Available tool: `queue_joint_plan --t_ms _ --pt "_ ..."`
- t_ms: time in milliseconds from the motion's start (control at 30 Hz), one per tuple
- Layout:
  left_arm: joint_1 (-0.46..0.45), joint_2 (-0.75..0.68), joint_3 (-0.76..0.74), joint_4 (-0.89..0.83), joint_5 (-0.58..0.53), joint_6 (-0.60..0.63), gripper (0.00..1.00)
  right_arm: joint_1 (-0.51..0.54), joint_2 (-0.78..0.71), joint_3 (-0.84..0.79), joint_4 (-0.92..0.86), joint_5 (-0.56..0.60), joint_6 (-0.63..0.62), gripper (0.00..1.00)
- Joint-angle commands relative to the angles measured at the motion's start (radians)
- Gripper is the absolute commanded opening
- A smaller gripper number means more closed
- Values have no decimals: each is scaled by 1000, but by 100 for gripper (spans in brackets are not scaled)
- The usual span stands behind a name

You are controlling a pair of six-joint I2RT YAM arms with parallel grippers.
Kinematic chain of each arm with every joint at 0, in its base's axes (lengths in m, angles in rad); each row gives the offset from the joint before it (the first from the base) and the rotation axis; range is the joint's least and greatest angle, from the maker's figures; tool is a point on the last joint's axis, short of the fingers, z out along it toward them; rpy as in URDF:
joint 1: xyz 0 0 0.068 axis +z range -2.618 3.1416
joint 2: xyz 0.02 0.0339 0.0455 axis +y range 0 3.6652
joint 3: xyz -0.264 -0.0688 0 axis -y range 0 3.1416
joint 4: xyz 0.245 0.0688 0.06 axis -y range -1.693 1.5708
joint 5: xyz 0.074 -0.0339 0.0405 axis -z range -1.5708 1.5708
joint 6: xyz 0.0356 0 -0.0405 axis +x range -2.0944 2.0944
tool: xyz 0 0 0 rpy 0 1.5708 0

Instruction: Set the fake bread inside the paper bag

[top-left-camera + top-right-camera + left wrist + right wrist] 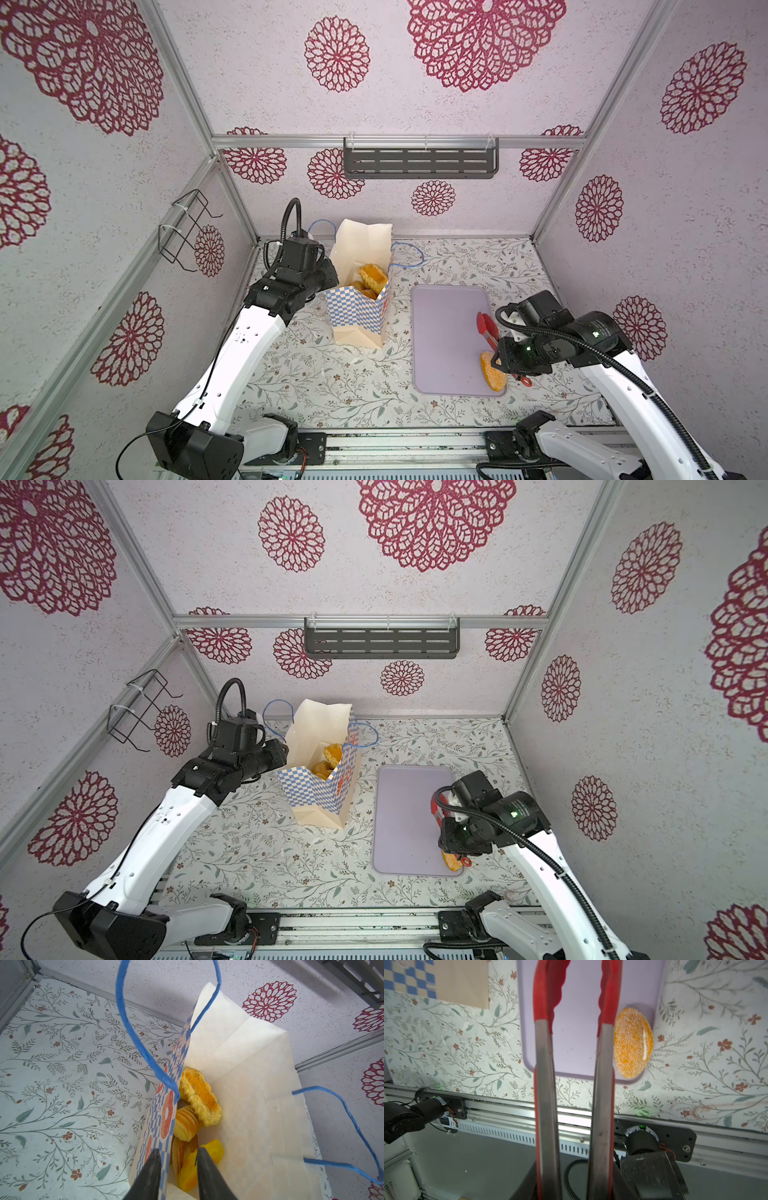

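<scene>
The paper bag (357, 316) (316, 791) stands upright and open left of the middle. Several pieces of fake bread (372, 277) (199, 1093) lie inside it. My left gripper (178, 1150) is open astride the bag's near wall. One finger is outside on the checkered band, the other inside above a yellow piece. One oval seeded bun (492, 374) (632, 1043) lies at the near right corner of the lilac tray (440, 332). My right gripper (509, 361) is part open, with the red tongs (486, 328) (546, 1043) between its fingers. The tongs' arms are spread, and the bun lies just outside one arm.
The bag's blue cord handles (133, 1032) loop up beside my left gripper. A black wire rack (187, 232) hangs on the left wall and a dark shelf (419, 162) on the back wall. An aluminium rail (395, 440) runs along the table's front edge.
</scene>
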Motion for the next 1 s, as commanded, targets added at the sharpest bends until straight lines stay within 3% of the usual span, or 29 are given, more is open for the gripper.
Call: queue_joint_plan --t_ms 0,133,400,733,967 --pt "-2 -25 -14 45 7 18 33 -4 -31 -48 -52 -40 17 37" --pt "-1 -24 -18 60 14 24 34 -4 -48 -110 -39 -43 58 37" --pt "16 -30 -50 113 66 25 34 -4 -67 -135 -46 93 152 40" --pt "53 -49 -91 162 129 21 35 -8 -127 -275 21 154 288 41" --pt "64 -55 -102 174 155 21 35 -32 -132 -322 106 73 347 41"
